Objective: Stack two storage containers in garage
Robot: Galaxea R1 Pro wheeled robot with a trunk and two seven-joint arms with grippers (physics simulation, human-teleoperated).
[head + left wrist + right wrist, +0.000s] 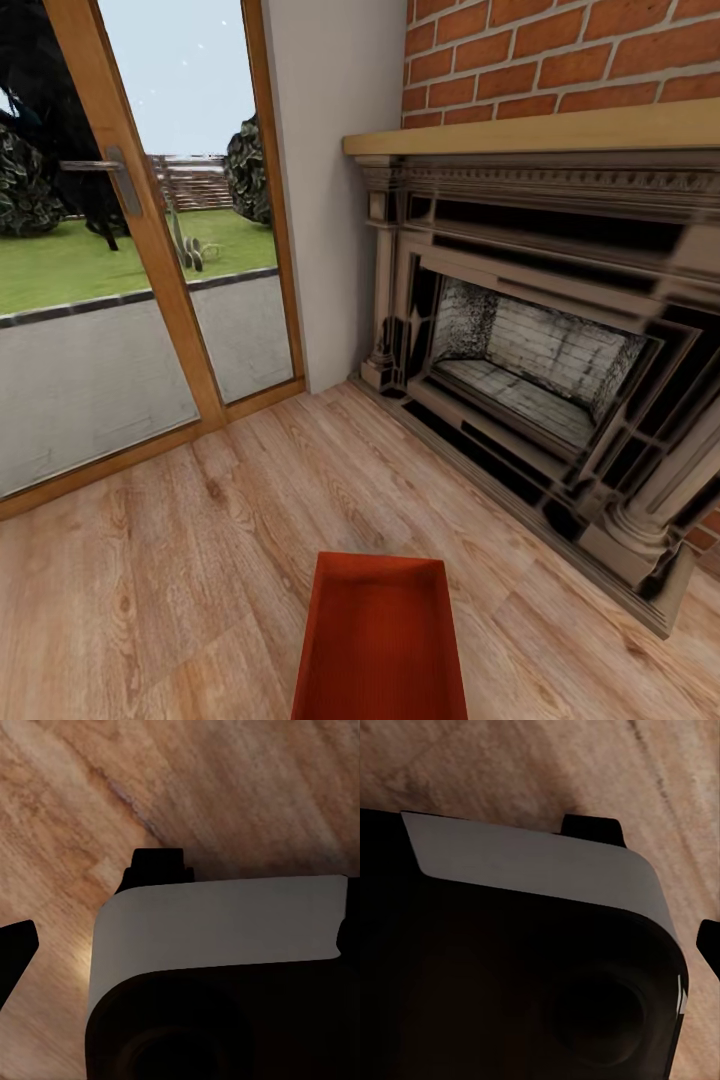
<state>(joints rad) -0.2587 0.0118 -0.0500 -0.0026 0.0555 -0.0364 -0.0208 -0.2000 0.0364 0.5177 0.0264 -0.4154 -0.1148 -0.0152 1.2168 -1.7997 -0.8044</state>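
A: What stands along the room, starting at the left?

B: A tall wood-framed glass door with a grey lever handle, looking out on grass and paving. Right of it comes a plain white wall section, and right of that the grey carved stone fireplace under a pale wooden mantel shelf, with red brick wall above the shelf.

A: And the bin?

B: One orange-red rectangular storage container, open-topped with low straight walls, sits in front of the fireplace and a little to its left, over the light wood-plank flooring. What carries it I cannot tell.

A: The arms?

B: The left wrist view gives a white and black rounded robot body above the planks, with a dark finger tip at the edge. The right wrist view gives a similar grey and black robot shell and a dark tip. Whether either pair of jaws is open or closed I cannot tell.
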